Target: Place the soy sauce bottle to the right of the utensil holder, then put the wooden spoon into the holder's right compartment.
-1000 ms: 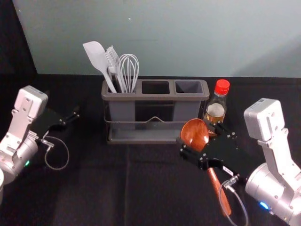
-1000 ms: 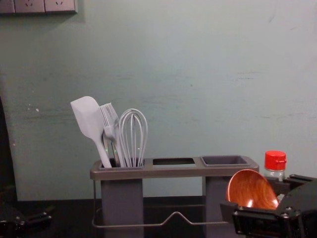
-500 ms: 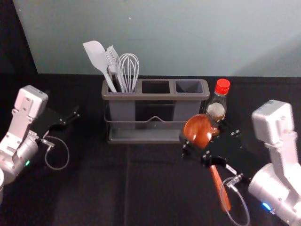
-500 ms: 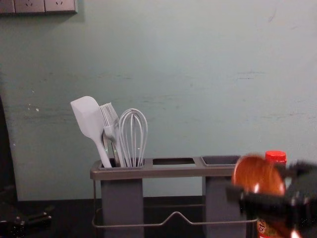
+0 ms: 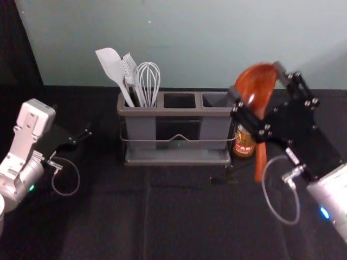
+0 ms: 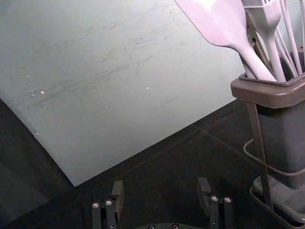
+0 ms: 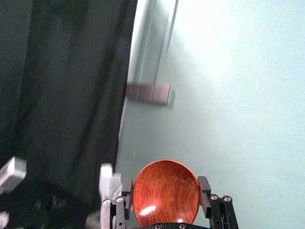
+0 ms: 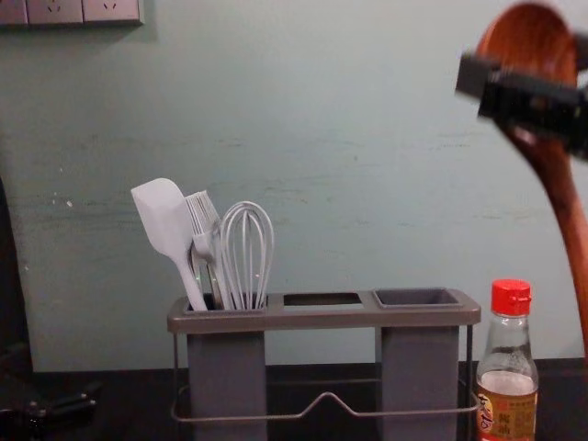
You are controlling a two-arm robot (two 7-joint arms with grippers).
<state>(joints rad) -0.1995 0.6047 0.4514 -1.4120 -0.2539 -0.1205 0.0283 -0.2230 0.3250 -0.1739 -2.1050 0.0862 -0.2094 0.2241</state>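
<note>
Head view: we lose the soy sauce bottle's cap behind the wooden spoon, bowl clamped in our raised, part-open right gripper. Left gripper idle at left, wide open.

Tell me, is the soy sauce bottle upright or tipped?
Upright: the soy sauce bottle stands with its red cap on top, beside the utensil holder.

You seem to be in a lab: left robot arm at nine o'clock, black cloth at six, wall sockets at eleven.

The bottle stands right of the holder, utensils in its left compartment.
</note>
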